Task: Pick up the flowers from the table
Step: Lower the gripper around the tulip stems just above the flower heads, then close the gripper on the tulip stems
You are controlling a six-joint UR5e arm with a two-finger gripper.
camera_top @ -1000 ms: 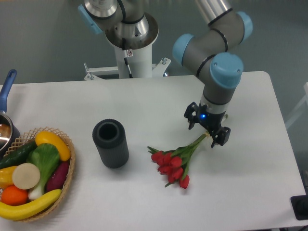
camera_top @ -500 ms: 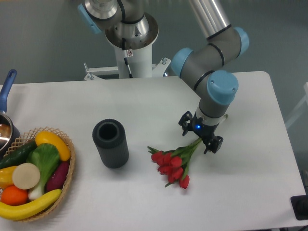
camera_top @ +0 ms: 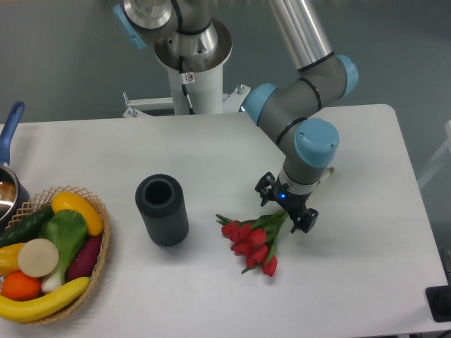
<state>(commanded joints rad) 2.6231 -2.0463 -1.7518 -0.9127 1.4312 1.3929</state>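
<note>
The flowers (camera_top: 252,243), a bunch of red tulip buds with green leaves and stems, lie on the white table (camera_top: 211,155) right of centre, stems pointing up and to the right. My gripper (camera_top: 285,205) is open and low over the stems, one finger on each side of them, just above the buds. Part of the stems is hidden under the wrist.
A dark grey cylinder cup (camera_top: 162,210) stands upright left of the flowers. A wicker basket (camera_top: 99,243) of fruit and vegetables sits at the left edge, with a blue-handled pot (camera_top: 8,148) behind it. The robot base (camera_top: 190,63) is at the back.
My gripper has moved left and down along the stems toward the buds, staying open. The flowers have not moved.
</note>
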